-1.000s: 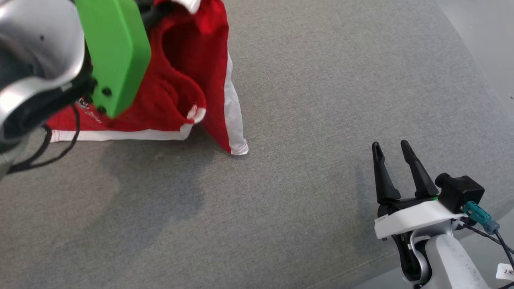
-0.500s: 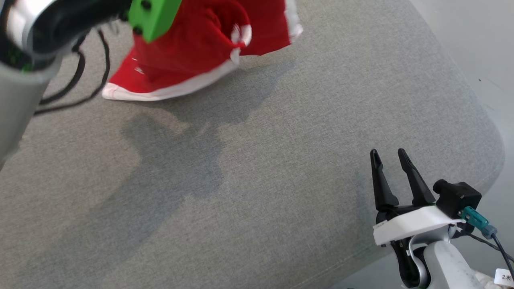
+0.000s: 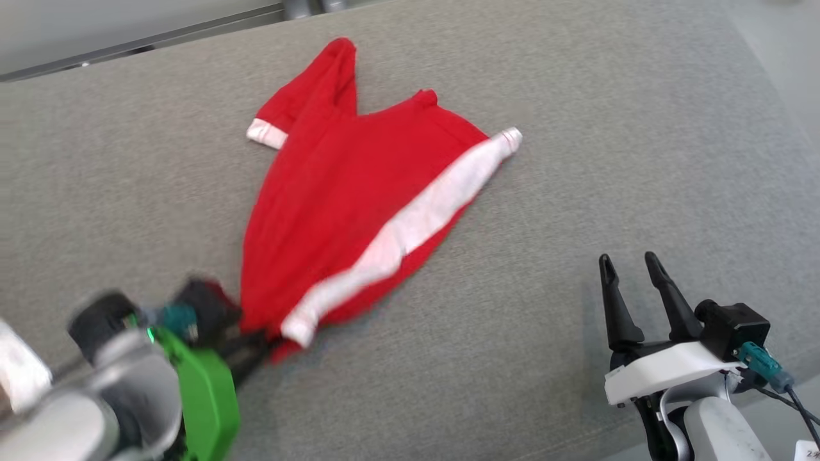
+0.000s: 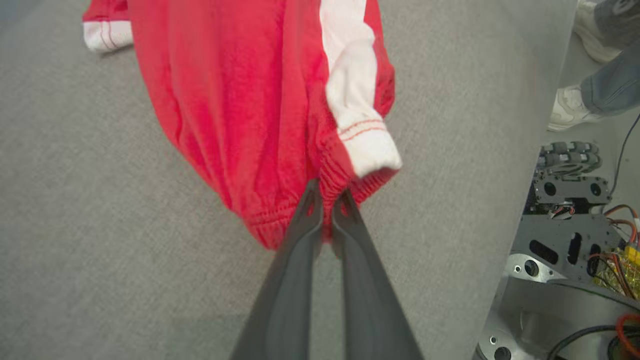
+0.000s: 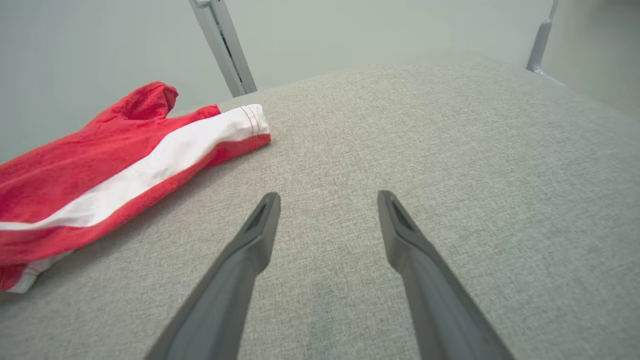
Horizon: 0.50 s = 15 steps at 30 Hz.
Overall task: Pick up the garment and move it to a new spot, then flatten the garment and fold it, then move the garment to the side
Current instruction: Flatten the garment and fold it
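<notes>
Nearest, the left tool point(image 4: 326, 192) reaches in low from the lower left. Its two long dark fingers are pressed almost together on the gathered, elastic-ribbed edge of the red garment point(image 3: 333, 198). The right tool point(image 3: 628, 258) hovers at the lower right, fingers spread wide and holding nothing, well apart from the cloth. From the pinched edge the soft garment lies stretched across the grey woven-fabric counter point(image 3: 576, 160). It is roughly triangular, with a broad white stripe point(image 3: 410, 224) along its right side. Farthest, a short limb ends in a white cuff point(image 3: 266, 133).
</notes>
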Motion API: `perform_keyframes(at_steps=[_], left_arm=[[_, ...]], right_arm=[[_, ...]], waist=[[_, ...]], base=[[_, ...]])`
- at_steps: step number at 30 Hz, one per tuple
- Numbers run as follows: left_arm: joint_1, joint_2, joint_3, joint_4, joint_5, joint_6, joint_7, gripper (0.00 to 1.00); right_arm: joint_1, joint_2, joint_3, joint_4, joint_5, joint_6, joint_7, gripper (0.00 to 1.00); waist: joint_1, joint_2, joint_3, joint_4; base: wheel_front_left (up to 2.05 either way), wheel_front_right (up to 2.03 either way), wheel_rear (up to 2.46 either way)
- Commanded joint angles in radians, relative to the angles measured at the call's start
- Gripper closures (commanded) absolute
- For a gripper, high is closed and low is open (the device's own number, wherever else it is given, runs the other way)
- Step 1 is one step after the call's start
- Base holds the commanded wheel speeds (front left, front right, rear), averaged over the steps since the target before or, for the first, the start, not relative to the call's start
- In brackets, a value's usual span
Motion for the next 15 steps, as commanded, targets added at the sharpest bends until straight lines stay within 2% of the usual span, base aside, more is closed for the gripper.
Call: perform_keyframes(at_steps=[1, 3, 7, 8, 10, 11, 12, 15], left_arm=[[0.035, -0.005, -0.017, 0.013, 0.015, -0.010, -0.049, 1.00], [0.071, -0.011, -0.051, 0.075, 0.084, -0.021, -0.154, 1.00], [0.069, -0.079, -0.102, 0.199, 0.156, -0.030, -0.368, 1.00], [0.058, -0.091, -0.108, 0.233, 0.177, -0.029, -0.412, 0.83], [0.038, -0.121, -0.134, 0.283, 0.213, -0.031, -0.498, 0.57], [0.036, -0.135, -0.140, 0.313, 0.217, -0.030, -0.532, 0.21], [0.024, -0.133, -0.162, 0.331, 0.246, -0.031, -0.563, 0.01], [0.013, -0.142, -0.185, 0.394, 0.246, -0.030, -0.634, 0.00]], right_arm=[[0.004, -0.004, -0.006, 0.000, -0.016, 0.000, -0.004, 0.00], [0.002, -0.004, -0.018, -0.002, -0.040, 0.000, -0.004, 0.00], [-0.005, -0.004, -0.030, -0.002, -0.084, 0.000, -0.004, 0.00], [-0.003, -0.004, -0.031, -0.002, -0.091, 0.000, -0.004, 0.00], [0.005, -0.004, -0.035, -0.003, -0.105, 0.000, -0.004, 0.00], [0.009, -0.004, -0.038, -0.002, -0.112, 0.000, -0.004, 0.00], [0.015, -0.004, -0.039, 0.000, -0.117, 0.000, -0.004, 0.00], [0.029, -0.004, -0.042, 0.000, -0.131, 0.000, -0.004, 0.00]], waist=[[0.0000, 0.0025, 0.002, 0.059], [0.0000, 0.0025, 0.002, 0.090], [0.0000, 0.0025, -0.008, 0.144], [0.0000, 0.0025, -0.012, 0.155], [0.0000, 0.0025, -0.023, 0.176], [0.0000, 0.0025, -0.030, 0.184], [0.0000, 0.0025, -0.037, 0.191], [0.0000, 0.0025, -0.057, 0.208]], base=[[0.00, 0.00, 0.00], [0.00, 0.00, 0.00], [0.00, 0.00, 0.00], [0.00, 0.00, 0.00], [0.00, 0.00, 0.00], [0.00, 0.00, 0.00], [0.00, 0.00, 0.00], [0.00, 0.00, 0.00]])
